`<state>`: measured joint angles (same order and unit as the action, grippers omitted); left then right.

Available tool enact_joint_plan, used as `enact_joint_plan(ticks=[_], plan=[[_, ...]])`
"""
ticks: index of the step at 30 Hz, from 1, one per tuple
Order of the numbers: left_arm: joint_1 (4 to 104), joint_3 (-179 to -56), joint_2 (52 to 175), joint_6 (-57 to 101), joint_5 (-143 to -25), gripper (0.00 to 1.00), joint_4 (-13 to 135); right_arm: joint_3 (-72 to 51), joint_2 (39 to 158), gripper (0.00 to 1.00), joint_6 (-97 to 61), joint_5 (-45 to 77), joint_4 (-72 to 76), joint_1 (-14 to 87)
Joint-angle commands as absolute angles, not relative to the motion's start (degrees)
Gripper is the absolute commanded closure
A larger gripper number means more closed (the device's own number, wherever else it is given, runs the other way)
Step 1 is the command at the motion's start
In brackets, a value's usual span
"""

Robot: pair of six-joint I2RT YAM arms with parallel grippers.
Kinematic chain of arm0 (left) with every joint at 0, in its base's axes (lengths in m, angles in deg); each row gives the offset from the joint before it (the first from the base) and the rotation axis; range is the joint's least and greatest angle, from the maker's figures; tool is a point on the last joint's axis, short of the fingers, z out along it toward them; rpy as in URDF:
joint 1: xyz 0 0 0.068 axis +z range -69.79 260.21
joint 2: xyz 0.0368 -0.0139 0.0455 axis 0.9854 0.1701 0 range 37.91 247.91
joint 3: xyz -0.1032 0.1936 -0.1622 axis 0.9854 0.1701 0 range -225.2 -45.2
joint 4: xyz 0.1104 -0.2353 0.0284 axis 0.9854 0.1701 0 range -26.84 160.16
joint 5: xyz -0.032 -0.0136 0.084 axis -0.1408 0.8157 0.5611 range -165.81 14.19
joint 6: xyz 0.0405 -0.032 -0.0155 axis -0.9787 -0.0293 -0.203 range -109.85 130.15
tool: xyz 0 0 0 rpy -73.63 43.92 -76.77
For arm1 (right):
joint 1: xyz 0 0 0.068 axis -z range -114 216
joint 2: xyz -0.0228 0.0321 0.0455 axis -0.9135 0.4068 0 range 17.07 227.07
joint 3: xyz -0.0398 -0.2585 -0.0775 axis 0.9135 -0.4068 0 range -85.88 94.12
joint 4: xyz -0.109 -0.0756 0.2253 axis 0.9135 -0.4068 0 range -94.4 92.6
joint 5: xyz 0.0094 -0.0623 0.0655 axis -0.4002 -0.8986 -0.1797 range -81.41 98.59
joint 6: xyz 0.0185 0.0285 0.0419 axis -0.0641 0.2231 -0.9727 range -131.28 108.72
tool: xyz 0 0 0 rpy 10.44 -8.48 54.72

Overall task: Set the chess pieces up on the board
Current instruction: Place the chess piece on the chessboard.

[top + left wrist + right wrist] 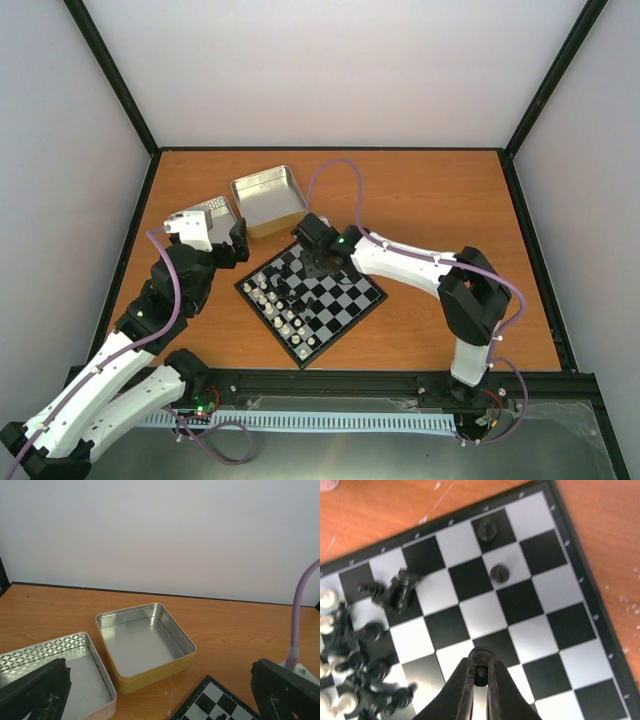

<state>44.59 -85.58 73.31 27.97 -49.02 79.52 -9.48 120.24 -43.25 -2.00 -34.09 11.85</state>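
Since the pieces are tiny, light and hard, with slick rounded bodies, I judge that a pinch holds one only if it lands square on the head or stem. Taken off-centre, a piece could squirt out or knock over its neighbours. They seem too stiff to crush, so a firm pinch should be safe.

The right gripper [480, 672] shows that hold. Its fingers are closed from above on a black piece [480, 656], whose head sits between the tips over the middle of the board [555, 625]. Whether its base touches the square I cannot tell.

Two more black pieces stand upright and apart nearer the corner, one [487, 529] on a dark square and one [499, 573] on a light square. A black heap [390, 592] lies tumbled at the wrist view's left, and many of those pieces are on their sides. Cream pieces [327, 599] stand beside it along the edge. In the top view they form rows along the board's left side.

The board has black and silvery checks inside a thin black rim and lies cornerwise on the table [450, 200].

The left gripper [160, 680] hangs wide open with nothing between its fingers. It is just off the board's corner and faces two tins [145, 645].
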Motion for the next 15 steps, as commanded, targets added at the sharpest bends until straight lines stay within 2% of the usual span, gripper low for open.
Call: enact_joint_plan(ticks=[1,15], plan=[[44.61,-86.61,72.89,27.54,-48.04,0.01,78.65,-5.72,123.94,0.96,-41.04,-1.62,-35.50,14.43],[44.61,-86.69,73.70,27.59,-48.69,0.00,78.69,-2.75,129.39,0.96,-39.29,4.53,-35.50,18.24]])
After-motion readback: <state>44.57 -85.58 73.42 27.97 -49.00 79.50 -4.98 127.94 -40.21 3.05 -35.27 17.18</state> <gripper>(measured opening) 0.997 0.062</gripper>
